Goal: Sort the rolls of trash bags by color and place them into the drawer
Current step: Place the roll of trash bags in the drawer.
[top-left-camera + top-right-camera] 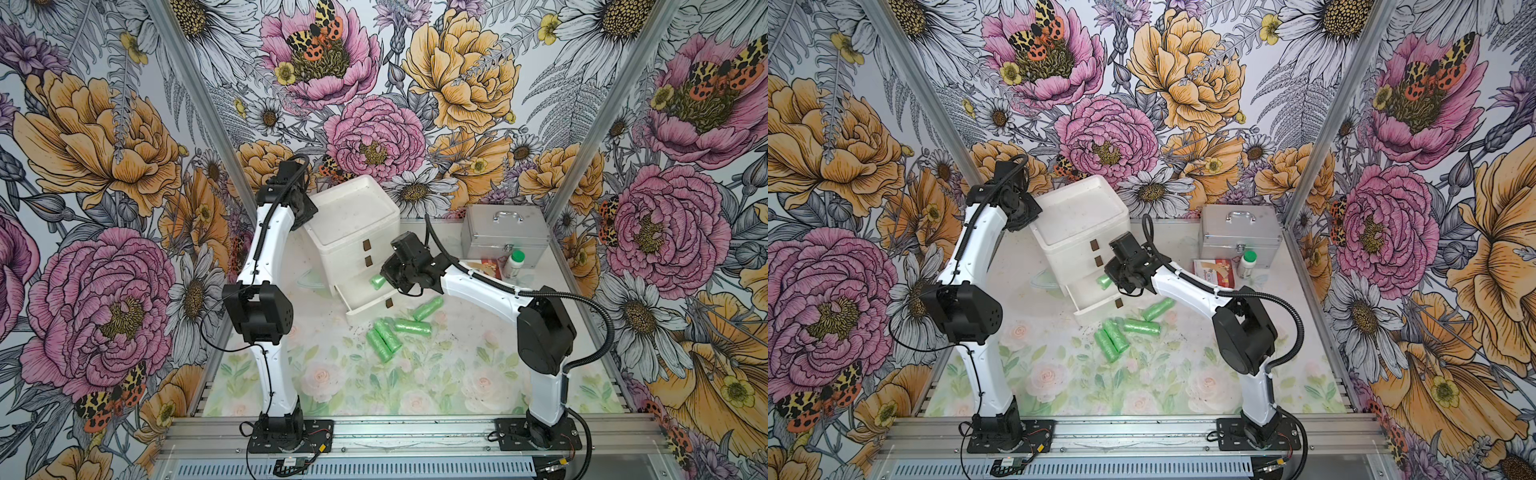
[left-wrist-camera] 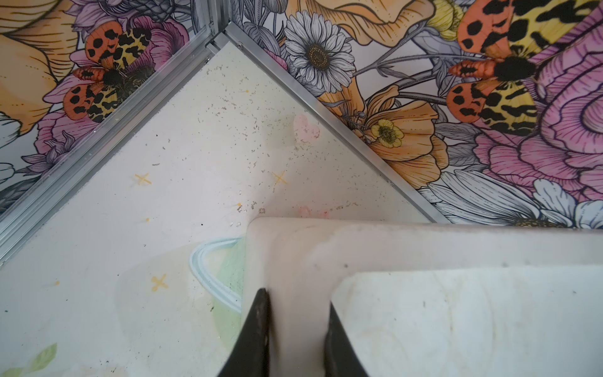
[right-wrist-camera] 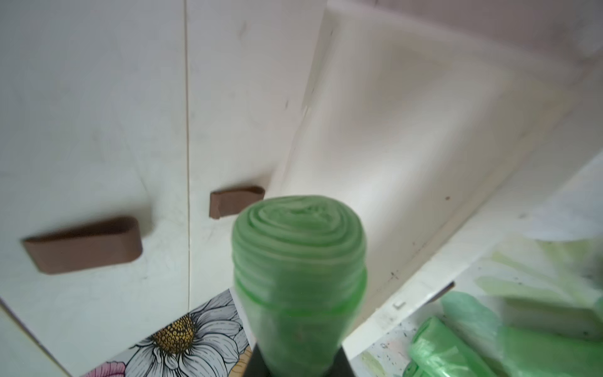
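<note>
One light-green roll [image 3: 298, 261] sits clamped in the right gripper [image 1: 392, 277], its end jutting past the fingertips over the open bottom drawer [image 1: 360, 293]. Several loose green rolls [image 1: 411, 326] lie on the table [image 1: 457, 365] just beside the drawer front. Left gripper [image 2: 297, 326] pinches the cabinet [image 2: 424, 248] by its top rim.

We had green plastic rolls [image 1: 411, 326] lying before the white cabinet's [image 1: 353, 232] open bottom drawer [image 1: 368, 309]; silver metal case [image 1: 505, 237] right of it.
</note>
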{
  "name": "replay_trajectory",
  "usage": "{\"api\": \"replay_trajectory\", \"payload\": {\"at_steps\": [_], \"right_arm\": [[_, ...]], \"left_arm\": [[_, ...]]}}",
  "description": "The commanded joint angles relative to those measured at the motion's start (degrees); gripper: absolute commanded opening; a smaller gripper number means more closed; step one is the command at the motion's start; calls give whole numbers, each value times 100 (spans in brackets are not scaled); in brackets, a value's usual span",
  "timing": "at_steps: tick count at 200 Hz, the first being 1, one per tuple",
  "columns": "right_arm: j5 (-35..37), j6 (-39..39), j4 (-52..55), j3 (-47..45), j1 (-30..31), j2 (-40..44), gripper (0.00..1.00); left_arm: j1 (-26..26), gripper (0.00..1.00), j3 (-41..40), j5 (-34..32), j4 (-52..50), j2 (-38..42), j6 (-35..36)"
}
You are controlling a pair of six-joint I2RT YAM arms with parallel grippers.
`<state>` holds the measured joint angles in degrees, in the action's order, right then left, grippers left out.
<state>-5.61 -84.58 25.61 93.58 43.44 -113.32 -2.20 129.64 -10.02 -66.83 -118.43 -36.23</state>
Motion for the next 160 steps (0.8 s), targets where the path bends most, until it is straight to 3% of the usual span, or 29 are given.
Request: {"api": "replay_trajectory", "payload": {"at_steps": [1, 140, 152, 160], "right_arm": [[-234, -208, -197, 280, 30, -250, 7], [-705, -999, -623, 1285, 168, -1530, 11], [-714, -1008, -620, 1316, 165, -1568, 15], [-727, -983, -616, 1368, 168, -1620, 27]], "left_arm": [[-316, 0, -416, 1995, 82, -681, -1235], [-344, 0, -391, 2023, 84, -742, -1220], [-341, 0, -393, 2022, 88, -743, -1220], [-343, 0, -395, 2014, 85, -745, -1212]]}}
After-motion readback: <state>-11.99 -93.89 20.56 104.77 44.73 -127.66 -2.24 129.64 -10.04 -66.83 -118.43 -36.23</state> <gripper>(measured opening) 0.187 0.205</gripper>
